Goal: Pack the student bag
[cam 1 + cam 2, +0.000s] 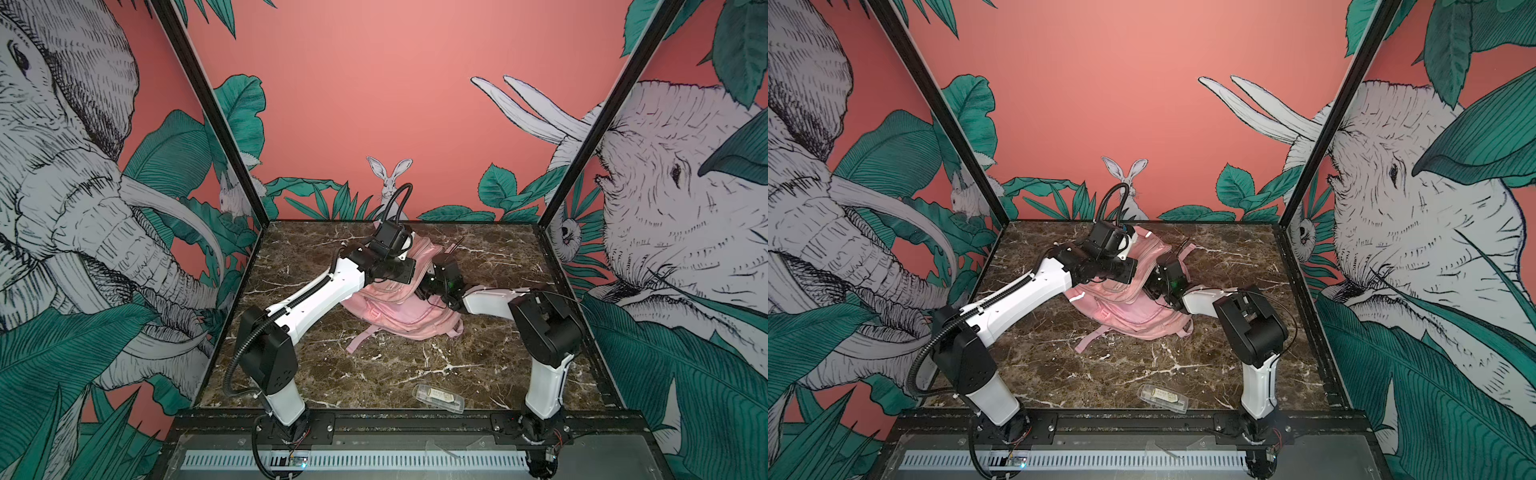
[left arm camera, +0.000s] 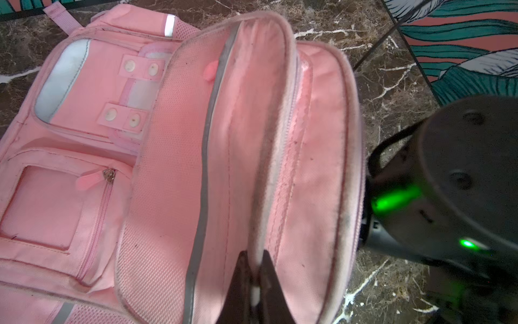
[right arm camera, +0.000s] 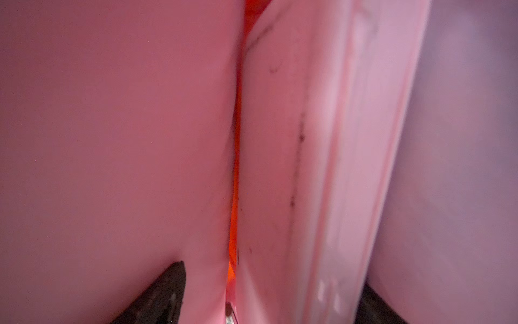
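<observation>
The pink student bag (image 1: 399,316) (image 1: 1133,311) lies in the middle of the marble table with its top unzipped. In the left wrist view its front pockets (image 2: 70,112) and open compartments show. My left gripper (image 2: 256,269) is shut on the grey-edged rim of the opening and holds it up. The right arm's wrist (image 1: 444,270) (image 2: 462,196) reaches into the bag from the side, and its gripper is hidden there in both top views. In the right wrist view my right gripper (image 3: 273,275) is open inside, amid pink lining (image 3: 112,140) and a flat, seamed pink piece (image 3: 336,168).
A small clear plastic box (image 1: 438,398) (image 1: 1163,398) lies near the table's front edge, between the two arm bases. A pink strap (image 1: 359,343) trails from the bag toward the front. Printed walls enclose the table on three sides.
</observation>
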